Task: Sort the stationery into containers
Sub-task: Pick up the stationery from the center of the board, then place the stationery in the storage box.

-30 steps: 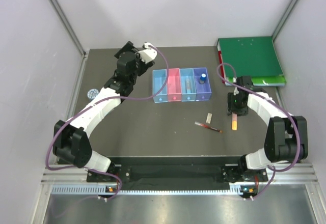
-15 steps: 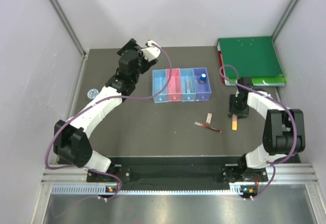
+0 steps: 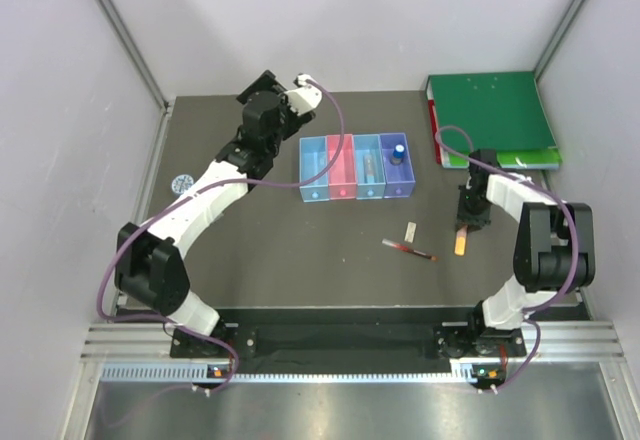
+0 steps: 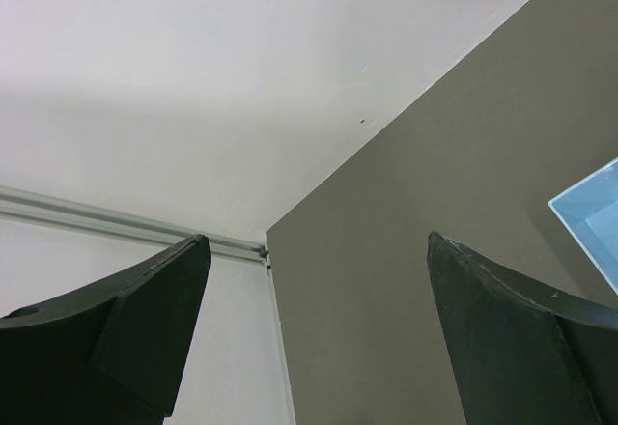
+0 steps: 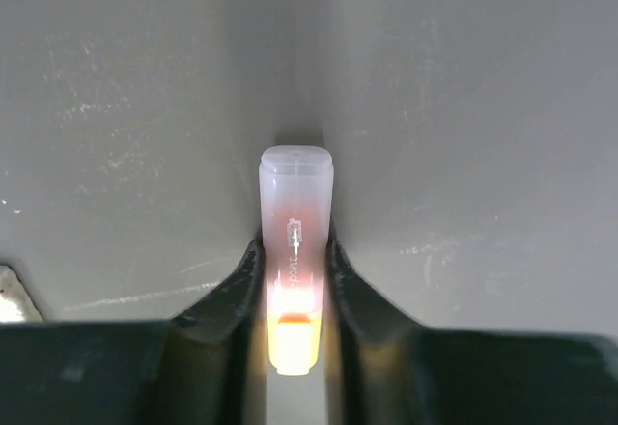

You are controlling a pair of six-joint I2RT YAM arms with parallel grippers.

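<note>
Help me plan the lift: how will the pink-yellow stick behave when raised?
Probably stiff and light: the pink-yellow stick looks like a short, straight plastic tube. Its smooth, rounded sides could slip in the right gripper, and it may roll if dropped.

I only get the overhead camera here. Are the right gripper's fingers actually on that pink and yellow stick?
Observer: Yes. In the right wrist view the right gripper has a finger pressed against each side of the pink and yellow stick.
Operator: And the other arm, holding anything?
Observer: No. The left wrist view shows the left gripper wide open with nothing between its fingers, just a corner of the blue tray at the frame's edge.
</note>
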